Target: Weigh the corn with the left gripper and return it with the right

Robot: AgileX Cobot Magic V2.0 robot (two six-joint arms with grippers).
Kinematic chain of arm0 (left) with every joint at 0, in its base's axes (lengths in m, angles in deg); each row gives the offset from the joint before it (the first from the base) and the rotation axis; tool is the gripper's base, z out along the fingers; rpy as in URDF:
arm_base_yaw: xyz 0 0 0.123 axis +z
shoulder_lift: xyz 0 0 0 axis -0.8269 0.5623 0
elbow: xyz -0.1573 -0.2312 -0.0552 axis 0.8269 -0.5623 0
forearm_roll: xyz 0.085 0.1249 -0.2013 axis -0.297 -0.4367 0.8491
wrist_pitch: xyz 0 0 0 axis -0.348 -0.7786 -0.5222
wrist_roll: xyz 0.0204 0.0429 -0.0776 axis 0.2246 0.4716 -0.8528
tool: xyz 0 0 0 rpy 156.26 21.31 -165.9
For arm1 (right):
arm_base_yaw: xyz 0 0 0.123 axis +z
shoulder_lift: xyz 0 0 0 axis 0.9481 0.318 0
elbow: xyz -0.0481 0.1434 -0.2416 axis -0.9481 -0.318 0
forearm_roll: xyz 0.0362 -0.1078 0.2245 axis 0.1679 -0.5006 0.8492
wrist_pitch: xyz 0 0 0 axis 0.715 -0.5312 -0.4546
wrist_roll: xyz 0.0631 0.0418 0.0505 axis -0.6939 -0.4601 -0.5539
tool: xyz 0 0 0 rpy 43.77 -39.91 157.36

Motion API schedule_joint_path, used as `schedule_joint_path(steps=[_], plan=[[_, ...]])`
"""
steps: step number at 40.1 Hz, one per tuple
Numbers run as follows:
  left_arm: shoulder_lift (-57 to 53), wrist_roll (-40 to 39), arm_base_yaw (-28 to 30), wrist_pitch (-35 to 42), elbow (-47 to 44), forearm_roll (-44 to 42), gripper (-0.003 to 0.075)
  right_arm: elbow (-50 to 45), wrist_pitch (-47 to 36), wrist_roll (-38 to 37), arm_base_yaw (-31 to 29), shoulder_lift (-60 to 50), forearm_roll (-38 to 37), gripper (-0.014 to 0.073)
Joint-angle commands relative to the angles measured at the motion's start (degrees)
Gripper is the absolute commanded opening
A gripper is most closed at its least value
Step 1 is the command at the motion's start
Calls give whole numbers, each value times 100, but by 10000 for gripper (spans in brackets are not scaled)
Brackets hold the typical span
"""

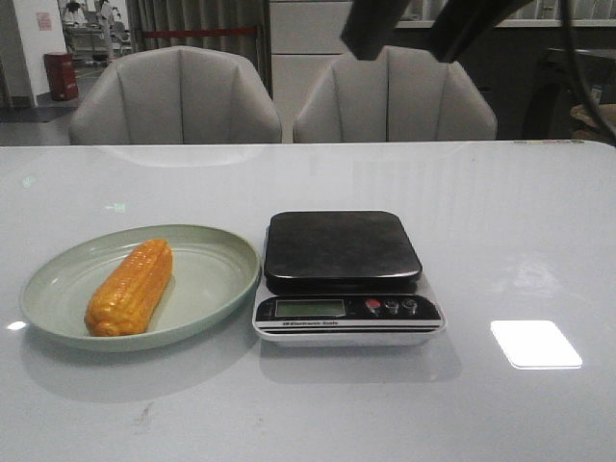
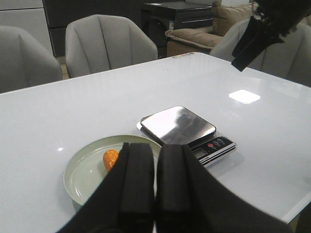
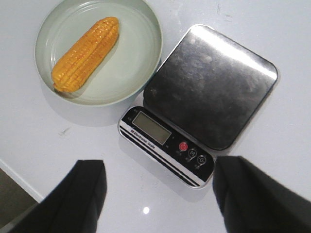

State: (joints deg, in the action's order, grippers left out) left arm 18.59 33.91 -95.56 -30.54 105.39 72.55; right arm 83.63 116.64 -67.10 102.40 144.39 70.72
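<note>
Front view: corn (image 1: 130, 289) lies on its side in a pale green plate (image 1: 217, 252) at the table's (image 1: 520, 212) left, running slantwise from the near rim toward the plate's middle. Scale (image 1: 346, 277) stands just right of the plate, its edge at or very near the plate rim; whether they touch cannot be told. Its dark platform (image 1: 342, 245) carries nothing, and the display (image 1: 309, 308) and three buttons (image 1: 391, 306) face the near edge. Two grey chairs (image 1: 175, 96) stand behind the table. Left wrist view: left gripper (image 2: 155, 194) is held high and nearly level, back from the plate on the near side, fingers (image 2: 137, 184) pressed together and holding nothing; only the corn's tip shows beside them. Right wrist view: right gripper (image 3: 158, 194) hangs high over the scale's front edge, fingers (image 3: 85, 191) spread wide and holding nothing, well apart from corn, plate and scale.
</note>
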Motion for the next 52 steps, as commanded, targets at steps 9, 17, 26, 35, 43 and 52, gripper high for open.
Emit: schedule_joint_path(steps=[9, 17, 26, 35, 43, 52], plan=[[67, -18, -6, 478, 135, -19, 114, -1618, -1286, 103, -38, -1851, 41, 563], [67, -18, -6, 478, 135, -19, 114, -3033, -2193, 103, -38, -3214, 41, 563], [67, -18, -6, 478, 135, -19, 114, -4167, -2758, 103, -38, -4972, 41, 563], [67, -18, -6, 478, 135, -19, 114, -4960, -2875, 103, -38, -6727, 41, 563], [67, -18, -6, 478, 135, -19, 114, -5586, -3491, 103, -38, -7487, 30, 563], [67, -18, -6, 478, 135, -19, 114, -5823, -4019, 103, -38, -7498, 30, 519]])
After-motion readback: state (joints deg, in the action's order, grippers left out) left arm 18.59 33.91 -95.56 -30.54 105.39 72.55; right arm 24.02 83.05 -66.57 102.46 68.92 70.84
